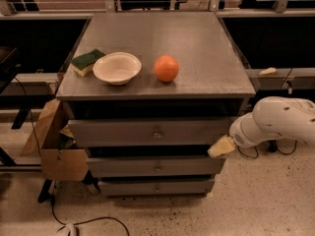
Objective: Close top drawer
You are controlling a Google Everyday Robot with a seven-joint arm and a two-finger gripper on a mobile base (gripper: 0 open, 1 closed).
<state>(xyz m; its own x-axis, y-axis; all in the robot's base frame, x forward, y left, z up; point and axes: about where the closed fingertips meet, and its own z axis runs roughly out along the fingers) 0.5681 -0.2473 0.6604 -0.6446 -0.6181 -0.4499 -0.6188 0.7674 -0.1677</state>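
The top drawer (147, 132) is a wide grey drawer front with a small round knob (157, 133) at its centre. It stands out a little from the cabinet, with a dark gap above it under the tabletop. My gripper (220, 147) is at the end of the white arm (275, 122), low at the drawer front's right end, close to its lower right corner.
On the cabinet's grey top (197, 48) sit a green sponge (87, 61), a white bowl (117, 68) and an orange (166, 68). Two more knobbed drawers (156, 167) lie below. A cardboard box (56, 146) stands at the cabinet's left. Cables lie on the speckled floor.
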